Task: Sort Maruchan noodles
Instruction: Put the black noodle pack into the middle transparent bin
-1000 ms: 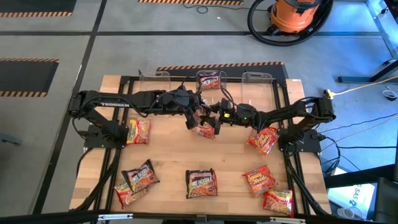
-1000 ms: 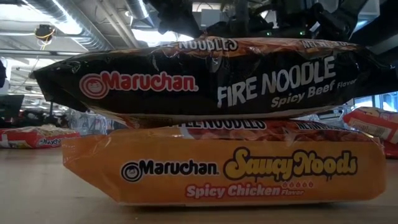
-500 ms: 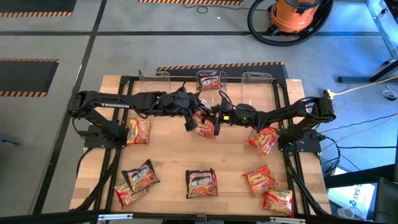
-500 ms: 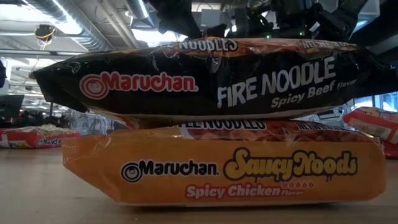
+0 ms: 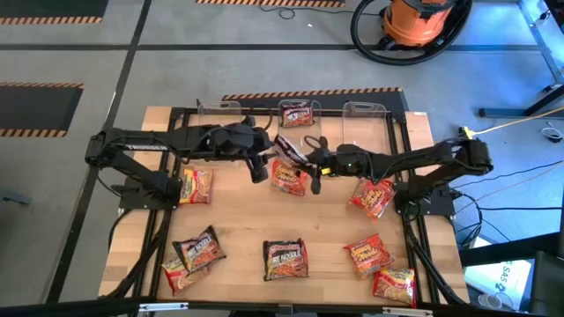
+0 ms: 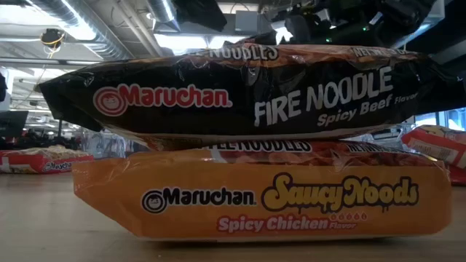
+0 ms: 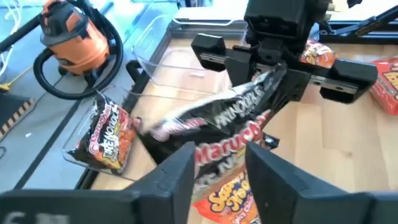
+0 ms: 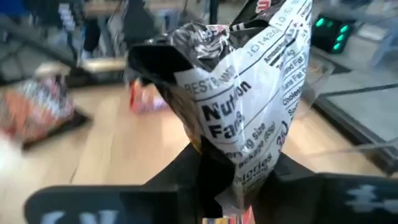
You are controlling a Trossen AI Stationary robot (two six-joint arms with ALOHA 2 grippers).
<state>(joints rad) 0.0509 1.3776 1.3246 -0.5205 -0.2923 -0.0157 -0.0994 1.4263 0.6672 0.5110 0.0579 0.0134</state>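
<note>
The right gripper [image 5: 310,167] is clamped on a dark packet [image 5: 292,149] just above the table's centre, its crumpled end pinched between the fingers [image 8: 193,168]. At its nine o'clock, the left gripper [image 5: 258,172] stands parted, clear of the packet. An orange packet [image 5: 289,178] lies below. The middle tub [image 5: 298,113] at twelve o'clock holds another packet.

Low view — parts of both arms show above the stacked packets.
</note>
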